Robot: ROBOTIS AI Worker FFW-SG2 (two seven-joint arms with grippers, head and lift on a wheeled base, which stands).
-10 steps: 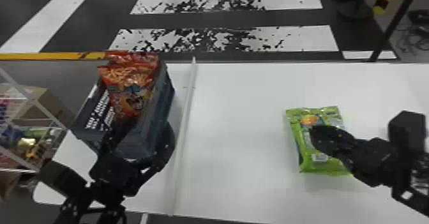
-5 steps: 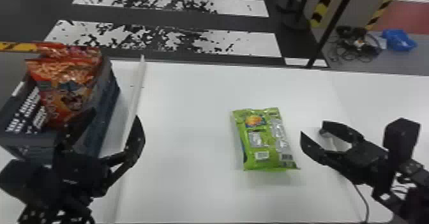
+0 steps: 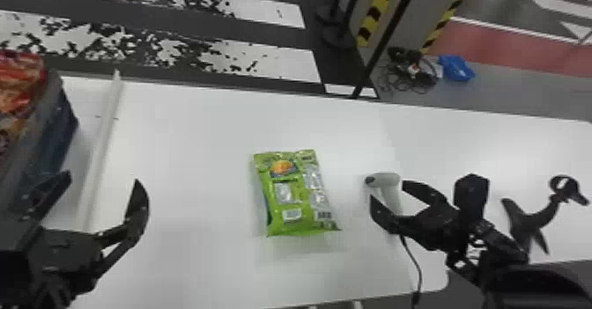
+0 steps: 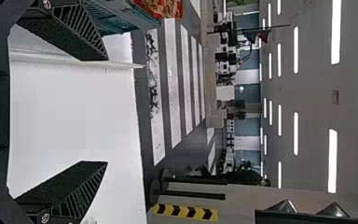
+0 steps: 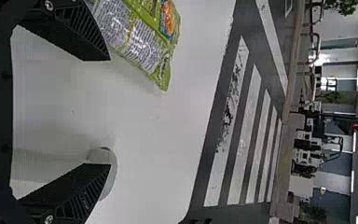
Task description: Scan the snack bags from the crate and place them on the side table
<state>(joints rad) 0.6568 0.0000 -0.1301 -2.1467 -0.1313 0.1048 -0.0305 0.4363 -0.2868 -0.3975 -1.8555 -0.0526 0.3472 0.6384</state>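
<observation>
The green snack bag (image 3: pixel 293 193) lies flat on the white desk (image 3: pixel 198 163), between the far and near edges, its barcode label facing up. The left gripper (image 3: pixel 102 178) hangs over the desk beside the crate (image 3: pixel 53 127), its fingers wide apart with nothing between them. The crate stands toward the desk's left end, with red and orange snack bags (image 3: pixel 20 83) showing above its rim. A pale strip (image 3: pixel 99 154) runs from the far edge toward the near one, between the crate and the green snack bag. To the right of that bag, the right gripper (image 3: pixel 388 191) also has its fingers wide and empty. The white scanner (image 3: pixel 383 180) lies on the desk by those fingers; whether they touch it, I cannot tell. A dark cord (image 3: pixel 416 264) trails to the near edge. On the floor past the far edge sits a blue item (image 3: pixel 456 68) beside tangled cables (image 3: pixel 407 68).
</observation>
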